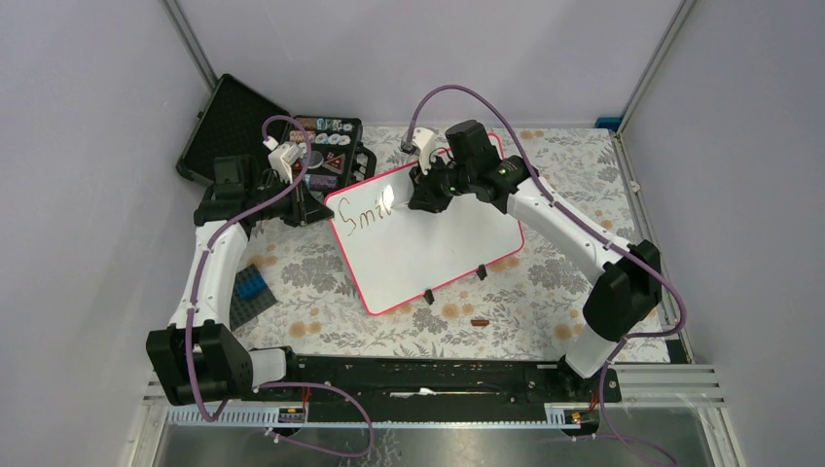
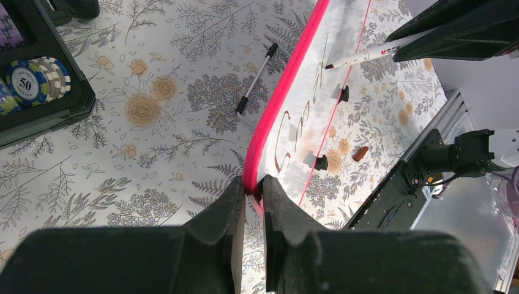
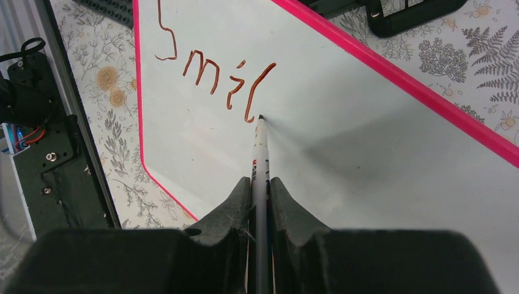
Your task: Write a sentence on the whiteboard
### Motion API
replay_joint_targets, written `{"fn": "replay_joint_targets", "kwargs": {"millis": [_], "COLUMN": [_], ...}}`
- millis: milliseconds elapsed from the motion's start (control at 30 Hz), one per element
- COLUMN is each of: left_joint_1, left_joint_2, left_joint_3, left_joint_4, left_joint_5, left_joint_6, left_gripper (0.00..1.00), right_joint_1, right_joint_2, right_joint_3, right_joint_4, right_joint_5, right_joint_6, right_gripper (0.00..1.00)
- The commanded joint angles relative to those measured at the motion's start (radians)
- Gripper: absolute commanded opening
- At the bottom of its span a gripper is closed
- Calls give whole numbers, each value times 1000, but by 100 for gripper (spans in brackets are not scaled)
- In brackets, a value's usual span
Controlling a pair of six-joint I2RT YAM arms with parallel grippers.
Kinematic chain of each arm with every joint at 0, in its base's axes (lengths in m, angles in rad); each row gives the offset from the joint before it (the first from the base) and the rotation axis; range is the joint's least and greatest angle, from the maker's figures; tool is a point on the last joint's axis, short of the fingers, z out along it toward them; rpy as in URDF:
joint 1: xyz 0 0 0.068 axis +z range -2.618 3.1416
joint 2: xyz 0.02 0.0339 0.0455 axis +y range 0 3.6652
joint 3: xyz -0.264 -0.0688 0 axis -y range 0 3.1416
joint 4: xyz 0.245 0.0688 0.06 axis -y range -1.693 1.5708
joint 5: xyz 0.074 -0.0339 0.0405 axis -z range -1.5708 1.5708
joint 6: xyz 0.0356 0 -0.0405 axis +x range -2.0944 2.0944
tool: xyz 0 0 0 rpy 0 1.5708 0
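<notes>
The whiteboard [image 1: 443, 248], glossy white with a pink-red rim, lies slanted on the flowered table. The sentence [image 3: 214, 73] reads "Smil" in dark strokes near the board's upper left. My right gripper [image 3: 261, 184] is shut on a white marker [image 3: 261, 147]; the marker's tip touches the board at the foot of the "l". From above, the right gripper [image 1: 422, 191] hangs over the board's top edge. My left gripper [image 2: 252, 187] is shut on the board's pink rim [image 2: 275, 104] at its left corner, with one finger on each side of the rim.
An open black case [image 1: 233, 126] with poker chips [image 2: 37, 76] stands at the back left. A dark plate with blue bricks [image 1: 251, 287] lies near the left arm. A small brown piece [image 1: 479, 320] rests in front of the board. A thin metal stand [image 2: 254, 82] lies beside the rim.
</notes>
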Motion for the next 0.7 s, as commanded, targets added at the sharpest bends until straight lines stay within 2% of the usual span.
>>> {"fn": "replay_joint_targets", "kwargs": {"millis": [0,667], "left_joint_1": [-1,-2], "left_joint_2": [-16,-18], "left_joint_3": [9,6], "left_joint_4": [56,56], "left_joint_5": [-15,-17], "left_joint_6": [30,32], "left_gripper": [0,0], "right_joint_1": [-2,-29], "right_joint_2": [-18,-21], "right_joint_3": [47,68], "right_joint_4": [8,-1], "right_joint_5": [34,65], "right_joint_6": [-23,-36], "right_gripper": [0,0]}}
